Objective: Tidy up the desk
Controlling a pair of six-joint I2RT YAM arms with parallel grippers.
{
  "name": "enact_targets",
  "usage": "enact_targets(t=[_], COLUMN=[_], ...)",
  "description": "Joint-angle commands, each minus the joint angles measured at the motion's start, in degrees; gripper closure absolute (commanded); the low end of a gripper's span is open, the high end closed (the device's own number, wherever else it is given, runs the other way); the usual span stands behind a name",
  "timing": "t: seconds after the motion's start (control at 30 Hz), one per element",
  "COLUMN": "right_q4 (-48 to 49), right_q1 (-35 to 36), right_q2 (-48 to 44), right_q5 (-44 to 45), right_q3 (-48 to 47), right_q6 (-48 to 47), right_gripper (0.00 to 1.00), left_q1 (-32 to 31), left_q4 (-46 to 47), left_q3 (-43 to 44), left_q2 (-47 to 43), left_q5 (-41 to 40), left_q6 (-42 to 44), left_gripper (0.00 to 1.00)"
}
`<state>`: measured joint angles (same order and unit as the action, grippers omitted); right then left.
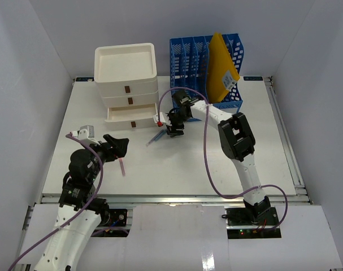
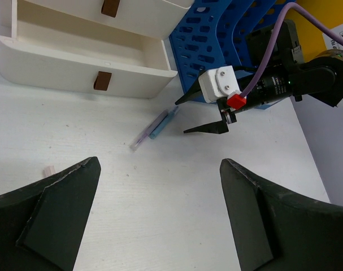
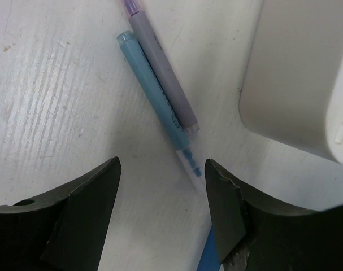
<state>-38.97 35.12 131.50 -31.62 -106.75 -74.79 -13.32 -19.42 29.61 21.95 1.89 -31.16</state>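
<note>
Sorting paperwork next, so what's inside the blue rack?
A yellow envelope leans in the right side of the rack. The other slots show nothing from above, but dividers hide their lower parts.

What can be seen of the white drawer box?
The drawer box is cream-white and plastic-looking: three stacked drawers with small brown handles under a shallow tray top. It stands upright at the far side of the desk, left of the blue file rack. The bottom drawer is pulled out, its visible inside bare; the upper two are shut. Two pens lie beside its corner, not touching it.
</note>
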Motion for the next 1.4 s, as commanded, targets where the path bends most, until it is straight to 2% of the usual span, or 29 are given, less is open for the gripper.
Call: enact_targets(t=[0.0, 0.33, 0.83, 0.97, 1.27, 1.37], right_q4=[2.24, -0.13, -3.81, -4.97, -0.52, -0.16], right_q1=[0.14, 0.07, 0.21, 0.21, 0.63, 1.00], right_q2=[2.09, 2.92, -7.63, -9.03, -15.34, -17.71], right_q5=[-0.51, -0.43, -2.04, -1.78, -3.07, -5.61], right_q3=[-3.62, -2.86, 14.43, 17.04, 23.70, 22.59], right_q6=[1.24, -0.34, -9.28, -9.71, 0.03, 5.52], right_gripper=[0.35, 0.56, 0.71, 0.78, 0.91, 0.92], left_q1=[0.14, -0.09, -0.48, -0.56, -0.56, -0.56], left_q4=[-0.52, -0.79, -1.41, -1.98, -6.55, -7.75], left_q3=[-0.43, -0.46, -0.25, -0.17, -0.27, -0.64], left_q2=[-0.66, -0.73, 0.89, 1.93, 8.43, 11.06], left_q5=[-0.74, -1.01, -1.01, -1.12, -5.72, -6.80], left_q6=[-0.39, -0.62, -1.79, -2.56, -9.38, -11.36], left_gripper=[0.02, 0.02, 0.02, 0.02, 0.02, 0.03])
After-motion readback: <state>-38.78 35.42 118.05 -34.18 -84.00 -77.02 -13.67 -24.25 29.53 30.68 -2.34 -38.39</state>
